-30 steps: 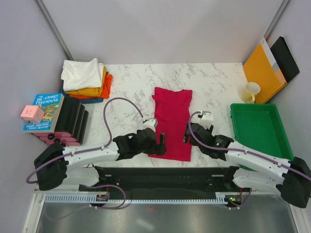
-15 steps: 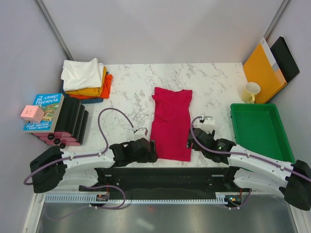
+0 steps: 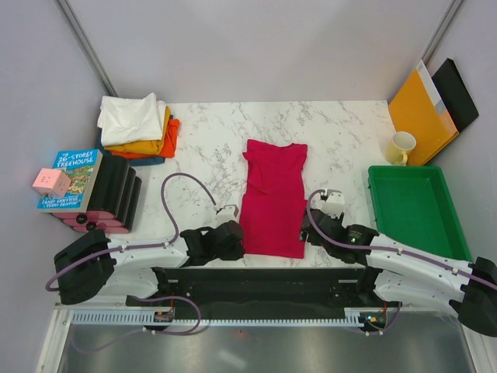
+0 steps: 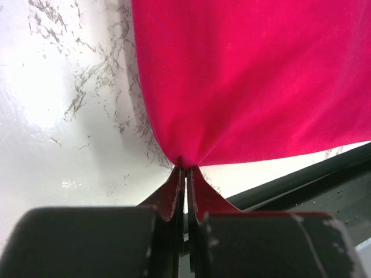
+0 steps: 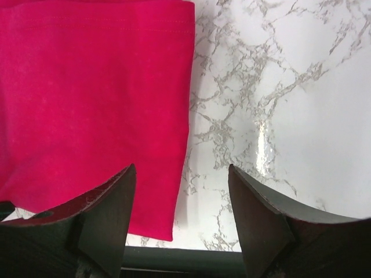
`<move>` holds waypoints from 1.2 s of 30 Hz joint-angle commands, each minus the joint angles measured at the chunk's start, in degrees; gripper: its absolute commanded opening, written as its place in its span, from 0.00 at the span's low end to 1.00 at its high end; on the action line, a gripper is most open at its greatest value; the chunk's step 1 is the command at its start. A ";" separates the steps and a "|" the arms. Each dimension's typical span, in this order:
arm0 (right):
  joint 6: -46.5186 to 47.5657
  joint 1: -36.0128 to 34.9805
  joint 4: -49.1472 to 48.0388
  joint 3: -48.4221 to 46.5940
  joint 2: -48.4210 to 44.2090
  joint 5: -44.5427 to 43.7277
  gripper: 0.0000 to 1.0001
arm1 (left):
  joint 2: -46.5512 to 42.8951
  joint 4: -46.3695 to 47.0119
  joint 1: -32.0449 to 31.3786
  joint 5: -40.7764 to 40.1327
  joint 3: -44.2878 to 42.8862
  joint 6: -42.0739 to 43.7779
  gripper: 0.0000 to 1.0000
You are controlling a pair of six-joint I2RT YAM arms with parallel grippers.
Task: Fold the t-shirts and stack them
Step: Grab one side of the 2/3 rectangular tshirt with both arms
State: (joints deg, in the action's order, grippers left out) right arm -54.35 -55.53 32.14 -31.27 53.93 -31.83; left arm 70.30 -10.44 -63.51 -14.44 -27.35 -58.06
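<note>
The red t-shirt [image 3: 273,198] lies flat on the middle of the marble worktop [image 3: 210,132]. It is folded into a narrow strip, with its neck end toward the back and its hem at the near edge. In the left wrist view its near left corner [image 4: 249,75] is drawn up into a small peak. The left fingers [image 4: 190,178] are pressed together there, clamped on that pinch of red cloth. From above, the left fingers [image 3: 239,238] sit right at that corner.

The right fingers [image 5: 110,197] stand apart and hold nothing. One is over the shirt's right edge [image 5: 93,98] near the hem corner, and the other is over bare marble. From above, the right fingers [image 3: 311,228] are just beside the shirt's near right corner.

At the back left corner of the worktop is a stack of folded shirts. A white shirt [image 3: 130,116] is on top, with a yellow-orange shirt [image 3: 144,144], an orange shirt [image 3: 173,127] and a dark blue shirt [image 3: 151,161] under it.

A book [image 3: 71,177] with a pink cube [image 3: 50,183] on it sits off the left edge. On the right are a green tray [image 3: 415,206], a pale mug [image 3: 402,146] behind it, and an orange envelope [image 3: 419,113] leaning against the wall.
</note>
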 commanded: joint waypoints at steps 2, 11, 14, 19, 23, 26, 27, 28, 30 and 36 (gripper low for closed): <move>-5.67 -2.39 2.67 1.29 -0.06 2.47 0.73 | 0.27 0.07 -0.39 0.02 0.11 -1.70 0.02; -12.27 -10.30 -2.43 4.29 6.00 3.80 0.71 | 2.73 0.59 -0.57 1.43 -1.56 -0.04 0.02; -13.59 -12.41 -2.87 3.67 8.20 2.92 0.69 | 3.52 0.59 -1.00 1.52 -2.44 0.75 0.02; -15.17 -12.94 -4.10 4.81 9.17 2.04 0.54 | 3.53 0.51 -1.18 1.60 -2.97 1.37 0.02; -15.79 -13.11 -4.19 5.16 9.79 2.74 0.45 | 3.26 0.15 -1.27 1.60 -2.88 1.73 0.02; -16.93 -13.20 -3.22 5.60 9.61 2.48 0.37 | 3.17 0.15 -1.27 1.60 -2.79 1.90 0.02; -17.28 -13.29 -3.14 5.86 9.44 2.48 0.35 | 3.09 0.07 -1.27 1.60 -2.97 1.99 0.02; -17.72 -13.29 -2.96 6.04 9.52 2.65 0.32 | 3.09 0.07 -1.27 1.60 -3.06 1.99 0.02; -18.25 -13.20 -2.79 6.48 9.44 3.01 0.23 | 3.00 0.15 -1.27 1.60 -3.14 2.16 0.02; -19.39 -13.38 1.86 5.61 7.86 0.91 0.00 | 1.95 -0.37 -1.36 1.08 -3.49 2.52 0.02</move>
State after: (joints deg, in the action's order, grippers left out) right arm -72.18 -68.53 28.69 -25.74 63.20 -28.49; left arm 73.43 -10.17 -64.27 -12.86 -28.80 -57.34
